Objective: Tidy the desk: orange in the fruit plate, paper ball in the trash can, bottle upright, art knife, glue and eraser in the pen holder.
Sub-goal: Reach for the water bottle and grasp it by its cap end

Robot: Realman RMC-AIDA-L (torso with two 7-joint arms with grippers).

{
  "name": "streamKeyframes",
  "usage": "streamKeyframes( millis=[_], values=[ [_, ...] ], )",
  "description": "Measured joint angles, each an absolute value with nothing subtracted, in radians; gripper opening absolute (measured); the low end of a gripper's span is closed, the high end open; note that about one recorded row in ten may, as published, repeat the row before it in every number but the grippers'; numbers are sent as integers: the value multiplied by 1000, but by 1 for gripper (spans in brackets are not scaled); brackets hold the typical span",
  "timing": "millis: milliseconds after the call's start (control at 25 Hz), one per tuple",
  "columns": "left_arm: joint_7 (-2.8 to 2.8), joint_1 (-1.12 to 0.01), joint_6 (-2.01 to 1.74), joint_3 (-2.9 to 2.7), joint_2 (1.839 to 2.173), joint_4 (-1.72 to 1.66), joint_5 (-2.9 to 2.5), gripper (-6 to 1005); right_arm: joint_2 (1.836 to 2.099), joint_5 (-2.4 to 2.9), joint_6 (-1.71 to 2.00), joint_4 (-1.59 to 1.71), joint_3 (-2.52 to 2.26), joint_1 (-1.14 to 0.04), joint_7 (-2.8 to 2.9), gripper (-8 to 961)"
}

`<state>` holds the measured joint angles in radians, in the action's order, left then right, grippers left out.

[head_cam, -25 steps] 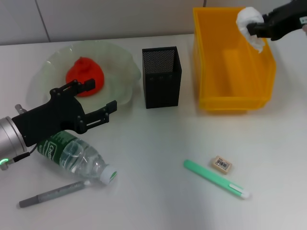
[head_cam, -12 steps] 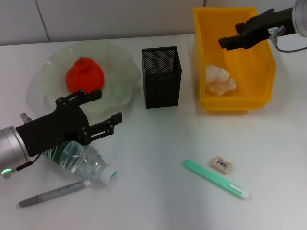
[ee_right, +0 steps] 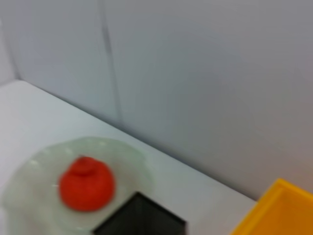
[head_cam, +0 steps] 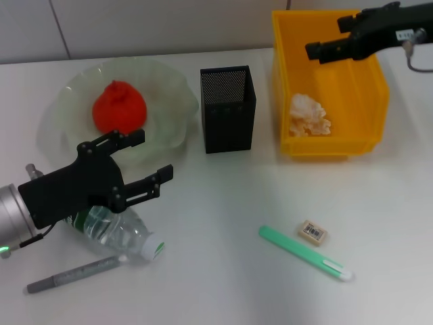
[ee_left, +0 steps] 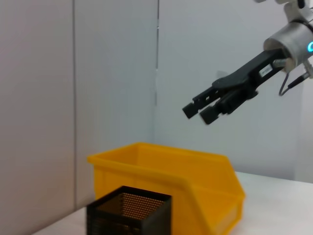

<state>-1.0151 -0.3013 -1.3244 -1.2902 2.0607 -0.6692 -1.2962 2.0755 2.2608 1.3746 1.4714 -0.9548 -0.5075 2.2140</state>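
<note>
Bottle (head_cam: 114,229) lies on its side at the near left of the desk, cap toward the grey art knife (head_cam: 74,274) just beside it, with the left gripper (head_cam: 139,162) hovering over its body, jaws spread wide and empty; if they close off-centre, the round bottle could roll onto the knife or toward the near edge. Farther back the orange (head_cam: 120,107) sits in the fruit plate (head_cam: 169,88), left of the pen holder (head_cam: 228,108). At the far right the paper ball (head_cam: 309,115) lies in the yellow trash can (head_cam: 369,128) while the right gripper (head_cam: 323,51) hangs above it, jaws wide open and empty, and the green glue (head_cam: 304,252) and eraser (head_cam: 314,231) wait near right.
</note>
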Motion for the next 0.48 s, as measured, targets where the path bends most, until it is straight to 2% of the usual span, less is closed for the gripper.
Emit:
streamKeyframes(
  millis=[120, 480],
  values=[
    [-1013, -295, -1356, -1290, 2057, -678, -1328, 812, 2079, 2154, 1463, 1522, -964, -430, 2154, 843],
    [-1135, -299, -1500, -1285, 2040, -903, -1588, 812, 2083, 1819, 1654, 1370, -969, -186, 1815, 842]
  ],
)
